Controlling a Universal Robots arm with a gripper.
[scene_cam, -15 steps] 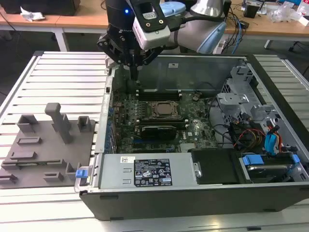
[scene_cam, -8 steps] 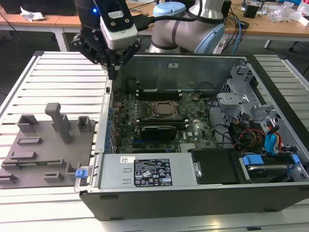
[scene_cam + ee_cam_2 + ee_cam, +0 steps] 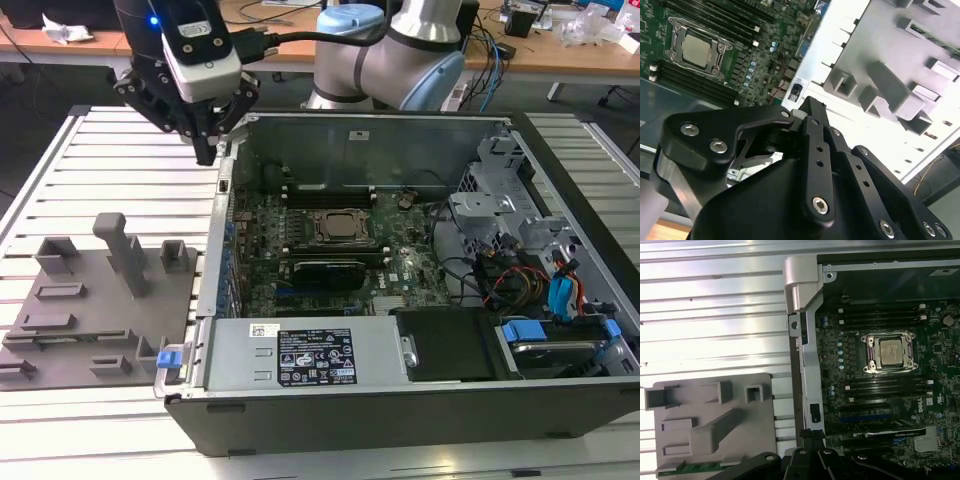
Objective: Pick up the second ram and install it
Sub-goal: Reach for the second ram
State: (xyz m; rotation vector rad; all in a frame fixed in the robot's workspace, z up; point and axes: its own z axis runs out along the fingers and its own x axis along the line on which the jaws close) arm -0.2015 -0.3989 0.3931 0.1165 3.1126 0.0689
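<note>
The second ram (image 3: 692,466) is a thin green stick lying in a slot at one edge of the grey holder block (image 3: 715,425); part of it is cut off by the picture's edge. My gripper (image 3: 207,152) hangs above the case's wall on the exterior view's left, between the holder (image 3: 85,310) and the motherboard (image 3: 330,250). Its black fingers (image 3: 811,107) stand together, shut, with nothing between them. The black memory slots (image 3: 885,385) lie on either side of the processor socket (image 3: 890,352).
The open computer case (image 3: 400,400) holds drive bays and cables (image 3: 540,280) on the exterior view's right. The holder has upright posts (image 3: 125,250). Everything rests on a ribbed metal table (image 3: 100,150).
</note>
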